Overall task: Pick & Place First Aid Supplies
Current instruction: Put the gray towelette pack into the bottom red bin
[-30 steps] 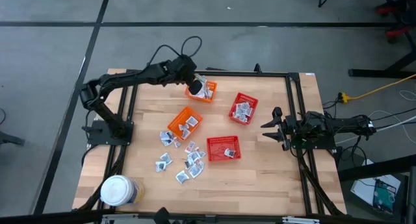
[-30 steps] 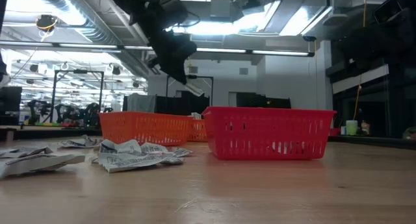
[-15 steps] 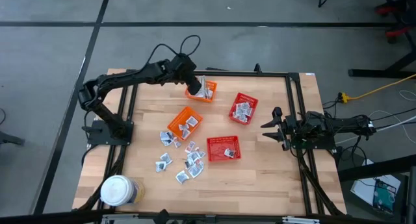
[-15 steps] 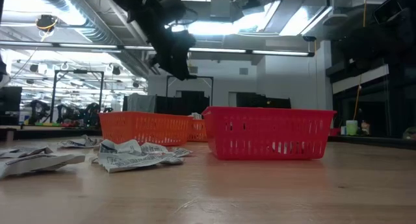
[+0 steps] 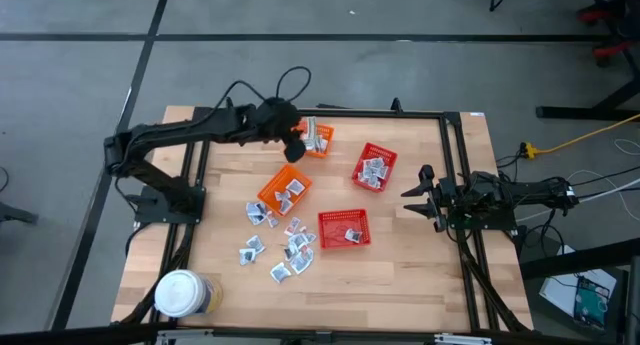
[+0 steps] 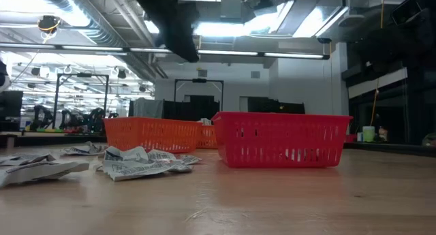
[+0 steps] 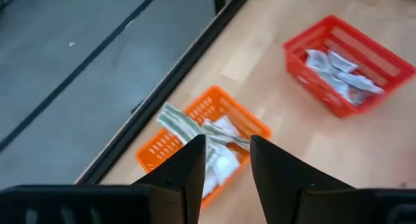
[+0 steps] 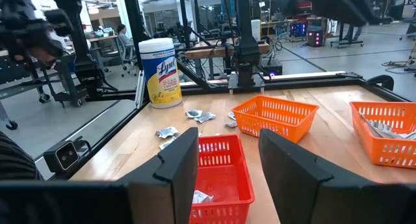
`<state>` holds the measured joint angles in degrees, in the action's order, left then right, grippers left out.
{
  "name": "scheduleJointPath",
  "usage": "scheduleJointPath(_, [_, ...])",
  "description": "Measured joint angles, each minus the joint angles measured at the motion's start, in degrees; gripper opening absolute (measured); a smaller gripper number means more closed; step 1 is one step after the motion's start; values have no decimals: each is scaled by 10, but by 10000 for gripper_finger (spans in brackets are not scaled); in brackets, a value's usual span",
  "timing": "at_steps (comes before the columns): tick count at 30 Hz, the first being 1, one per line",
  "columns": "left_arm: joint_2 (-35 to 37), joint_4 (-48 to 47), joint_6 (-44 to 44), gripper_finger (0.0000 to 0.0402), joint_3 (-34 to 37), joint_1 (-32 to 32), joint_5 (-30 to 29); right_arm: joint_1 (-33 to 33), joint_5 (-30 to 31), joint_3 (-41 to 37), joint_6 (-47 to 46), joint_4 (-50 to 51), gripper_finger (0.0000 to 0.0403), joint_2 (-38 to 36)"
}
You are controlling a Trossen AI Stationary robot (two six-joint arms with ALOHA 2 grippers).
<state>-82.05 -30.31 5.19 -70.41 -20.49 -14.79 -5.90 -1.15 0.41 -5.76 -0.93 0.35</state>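
Tabletop sachets lie in the orange basket beneath the left gripper's parted, empty fingers.

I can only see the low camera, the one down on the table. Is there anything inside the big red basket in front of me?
Observer: Yes. From above, that red basket has a single sachet lying in it.
Operator: There's a dark arm way up top. Where is its gripper?
Observer: That is the left gripper. It hangs over the far orange basket, open, with nothing between its fingers.
Operator: And where's the other arm?
Observer: The right gripper waits open near the right side of the table, apart from all the baskets.
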Motion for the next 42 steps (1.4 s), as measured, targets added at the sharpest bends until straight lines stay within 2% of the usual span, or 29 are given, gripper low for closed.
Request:
scheduleJointPath(7, [45,-46,2,102,0,113,-82,0,0,0,0,0,163,0])
scheduleJointPath(12, [67,-73,38,97,0,192,-136,0,0,0,0,0,163,0])
scheduleJointPath(16, [74,-93,75,97,0,246,-157,0,0,0,0,0,163,0])
scheduleJointPath(26, [73,-188,147,97,0,359,-134,0,0,0,0,0,163,0])
scheduleJointPath(34, [71,-240,191,97,0,431,-44,0,0,0,0,0,163,0])
scheduleJointPath(42, [70,-267,238,97,0,508,-18,0,0,0,0,0,163,0])
